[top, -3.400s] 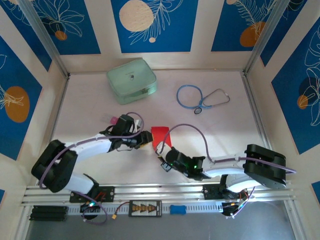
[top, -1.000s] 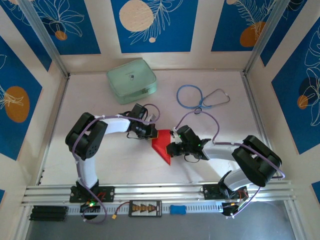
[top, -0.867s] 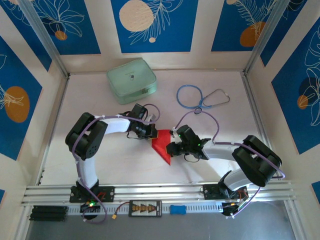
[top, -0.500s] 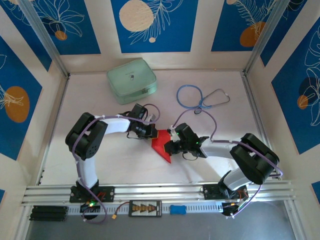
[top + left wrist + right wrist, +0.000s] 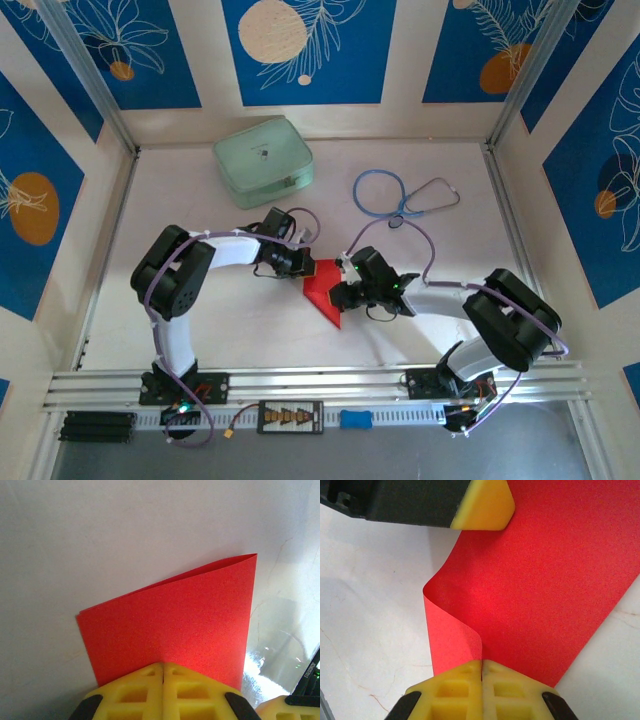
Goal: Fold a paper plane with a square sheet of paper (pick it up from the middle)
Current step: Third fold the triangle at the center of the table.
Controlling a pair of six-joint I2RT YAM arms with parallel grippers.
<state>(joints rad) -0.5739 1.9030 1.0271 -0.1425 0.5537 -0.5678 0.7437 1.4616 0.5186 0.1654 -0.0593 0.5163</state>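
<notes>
Left tool (image 5: pixel 163 669), right tool (image 5: pixel 482 664) on sheet (image 5: pixel 175 615) edges

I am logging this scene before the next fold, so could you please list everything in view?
square sheet of paper: one, bright red, partly folded, mid-table between the grippers
case: one, pale green, far left of the table
stethoscope: one, blue and grey, far side, right of the case
table: one, white, beneath everything
left gripper: one, yellow fingers, shut on an edge of the paper
right gripper: one, yellow fingers, shut on the paper where it curls over
</notes>
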